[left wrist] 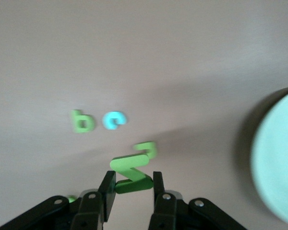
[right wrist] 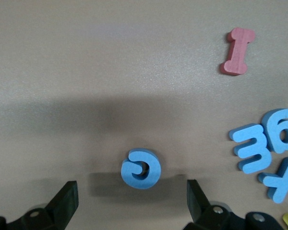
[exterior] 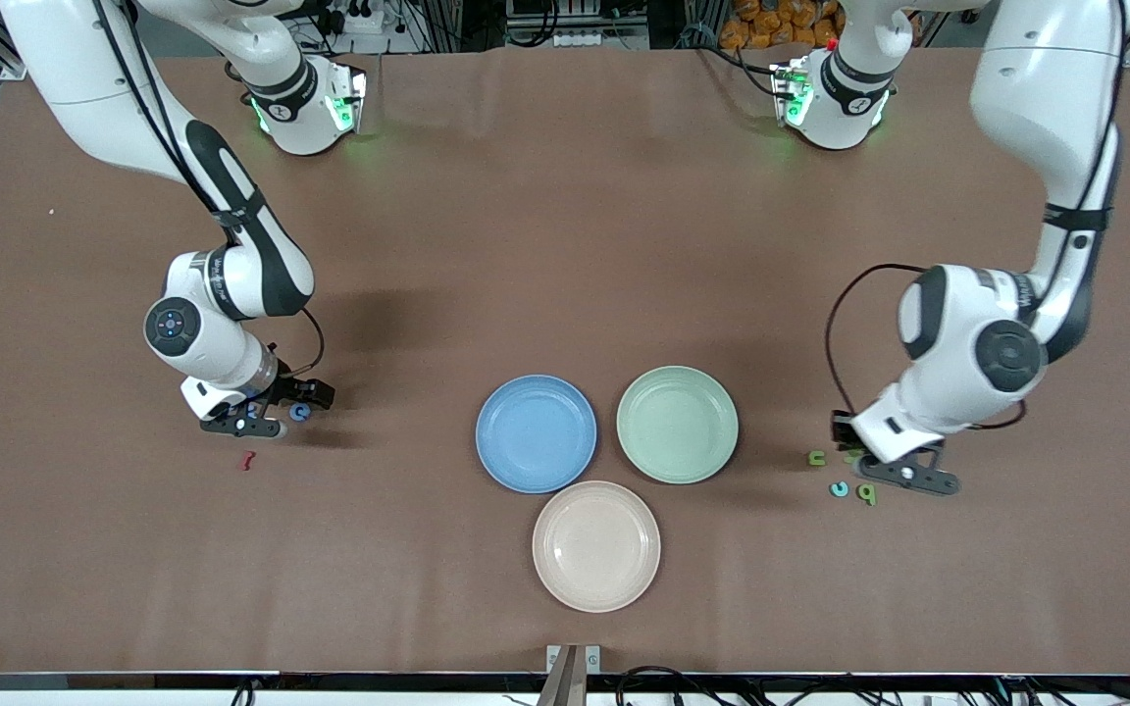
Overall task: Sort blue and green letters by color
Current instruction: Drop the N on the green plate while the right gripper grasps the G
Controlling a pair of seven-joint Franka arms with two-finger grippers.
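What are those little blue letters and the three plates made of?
The blue letters look like soft matte foam: thick slab sides, rounded edges, no shine. The blue plate, green plate and pinkish plate look like matte, pastel plastic, perhaps a fiber blend; their raised rims catch only a faint sheen.

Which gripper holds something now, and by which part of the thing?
The left gripper is shut on a green letter N, pinching one end. The right gripper is open over a blue letter and holds nothing.
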